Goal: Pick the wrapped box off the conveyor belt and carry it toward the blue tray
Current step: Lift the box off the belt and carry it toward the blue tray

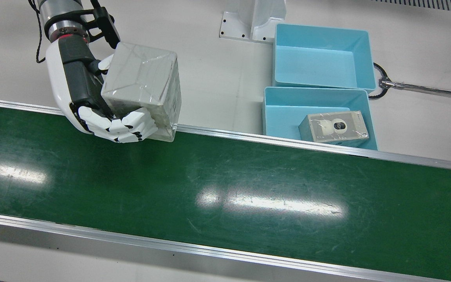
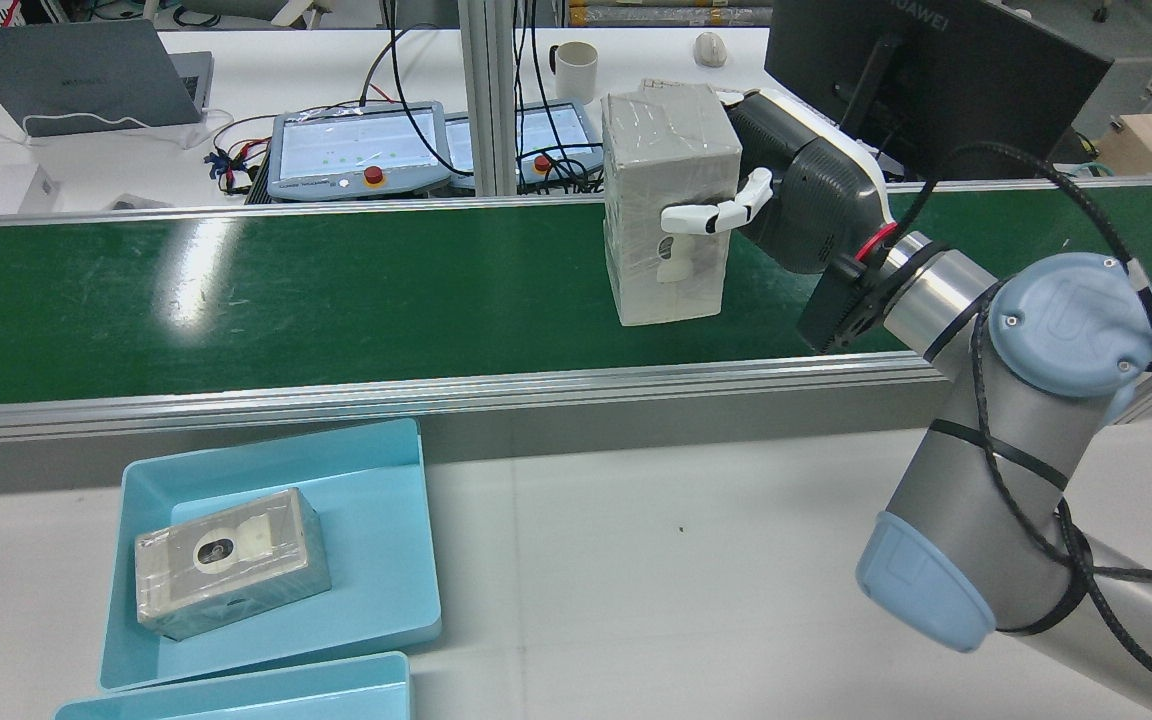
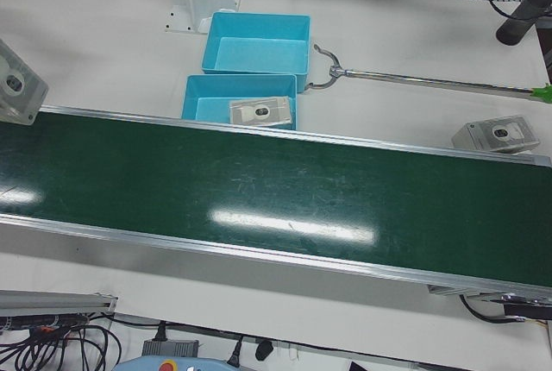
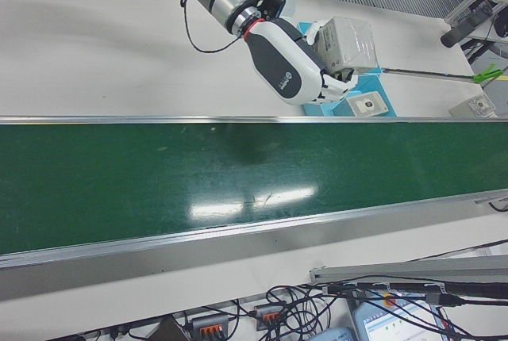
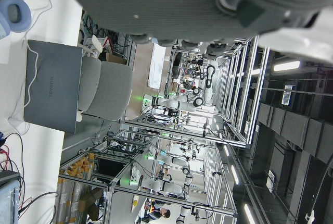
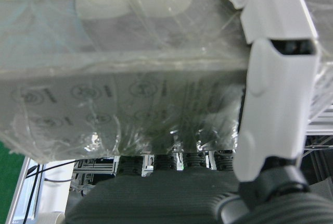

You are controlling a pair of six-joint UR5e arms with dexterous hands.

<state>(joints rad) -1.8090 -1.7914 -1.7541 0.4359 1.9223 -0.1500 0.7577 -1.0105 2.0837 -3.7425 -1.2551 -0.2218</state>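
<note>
A: Green conveyor belt (image 1: 225, 188) is running across a white table (image 1: 210, 70), with a desk, laptop and monitor showing behind it in the rear view. What's the right hand (image 1: 92, 102) doing?

B: It's clamping the wrapped box (image 1: 143, 90), fingers (image 1: 127, 127) curling over one face and the thumb pressing the opposite side. The box is hanging clear of the belt, over its edge nearest the table.

A: Where are the trays sitting?

B: Two blue trays are sitting side by side on the table, well apart from the held box. The near blue tray (image 1: 274, 111) is holding another wrapped box (image 1: 333, 127); the far tray (image 1: 319, 58) is holding nothing.

A: Anything differing between views?

B: The right hand view is showing mostly plastic wrap and fingers pressed on it. The left-front view is missing the arm but showing a further box (image 3: 502, 135) on the table beside the belt.

A: Left hand?

B: Only a blurred dark part is showing at the top of its own camera, but it's open, though I can't tell whether it's moving
</note>
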